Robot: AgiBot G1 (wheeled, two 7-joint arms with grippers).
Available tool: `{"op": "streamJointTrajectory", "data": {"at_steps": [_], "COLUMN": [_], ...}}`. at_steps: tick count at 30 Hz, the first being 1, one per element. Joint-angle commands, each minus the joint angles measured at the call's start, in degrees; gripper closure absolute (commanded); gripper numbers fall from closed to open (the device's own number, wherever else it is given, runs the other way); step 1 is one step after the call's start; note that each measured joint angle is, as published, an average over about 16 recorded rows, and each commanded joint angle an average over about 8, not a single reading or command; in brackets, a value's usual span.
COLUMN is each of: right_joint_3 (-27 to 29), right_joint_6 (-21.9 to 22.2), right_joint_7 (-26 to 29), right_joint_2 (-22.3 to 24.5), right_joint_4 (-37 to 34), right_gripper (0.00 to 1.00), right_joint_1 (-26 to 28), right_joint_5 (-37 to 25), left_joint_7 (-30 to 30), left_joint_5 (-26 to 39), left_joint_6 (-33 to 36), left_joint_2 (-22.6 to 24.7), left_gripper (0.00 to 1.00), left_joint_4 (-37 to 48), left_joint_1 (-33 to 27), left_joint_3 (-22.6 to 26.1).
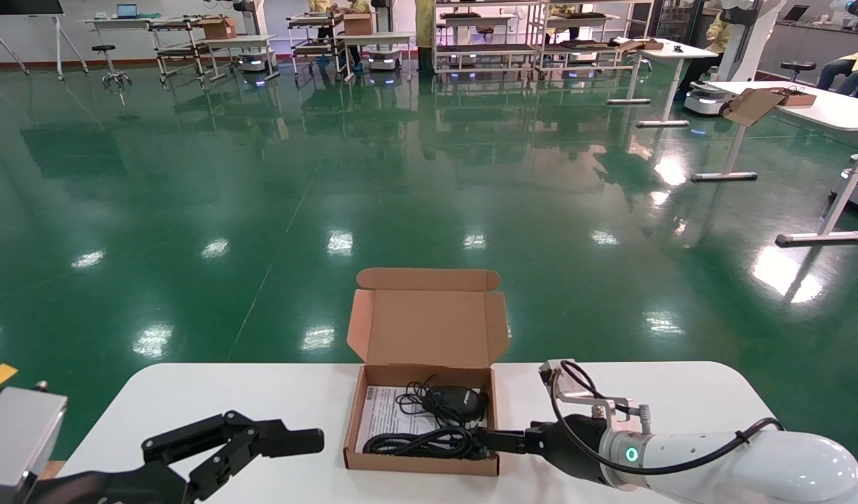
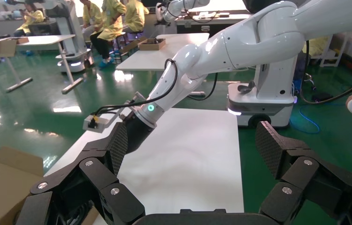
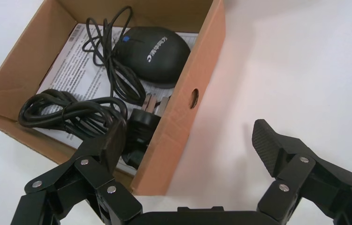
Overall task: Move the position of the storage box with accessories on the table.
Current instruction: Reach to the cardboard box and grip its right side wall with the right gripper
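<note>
Overall, head view first: storage box (image 1: 422,427) sits mid-table (image 1: 681,392), lid hinged up on its far side, long axis running left to right. Inside it are the mouse (image 1: 455,402), the coiled cable (image 1: 418,442) and the leaflet (image 1: 385,414). Right gripper (image 1: 486,439) is at the box's near right corner, fingertips reaching the right wall; from this view alone I cannot tell its spread. Left gripper (image 1: 278,439) hovers off the box's left side, apart from it, fingers pointing toward the box. Left wrist view: left fingers (image 2: 269,151) are spread wide with nothing between them; only white tabletop (image 2: 188,159) lies ahead, with a corner of cardboard (image 2: 0,183) off to one side of the hand. Right wrist view: right gripper (image 3: 188,140) is wide open and straddles the box's right wall (image 3: 183,112), one finger (image 3: 113,140) inside over the cable plug (image 3: 139,126), the other outside above bare table (image 3: 305,70). Mouse (image 3: 153,54), cable (image 3: 66,112) and leaflet (image 3: 82,56) all lie beyond the inner finger. Judgement: right arm is the nearer and is already placed; the wall runs straight ahead between its fingers, so closing should pinch it. Risk: inner finger may catch the plug.
</note>
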Motion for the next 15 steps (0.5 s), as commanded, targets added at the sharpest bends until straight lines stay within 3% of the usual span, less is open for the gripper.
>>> {"op": "streamJointTrajectory", "data": {"at_steps": [1,15], "right_joint_3": [0.0,0.4], "right_joint_6": [0.2,-0.4], "right_joint_7": [-0.4,-2.0], "right_joint_2": [0.0,0.0], "right_joint_4": [0.0,-0.2], "right_gripper": [1.00,0.95], "right_joint_1": [0.0,-0.3], "right_joint_5": [0.1,1.2], "left_joint_7": [0.0,0.0], "left_joint_5": [0.0,0.0], "left_joint_6": [0.0,0.0], "left_joint_2": [0.0,0.0], "left_gripper": [0.00,0.00], "left_joint_4": [0.0,0.0], "left_joint_1": [0.0,0.0], "left_joint_3": [0.0,0.0]}}
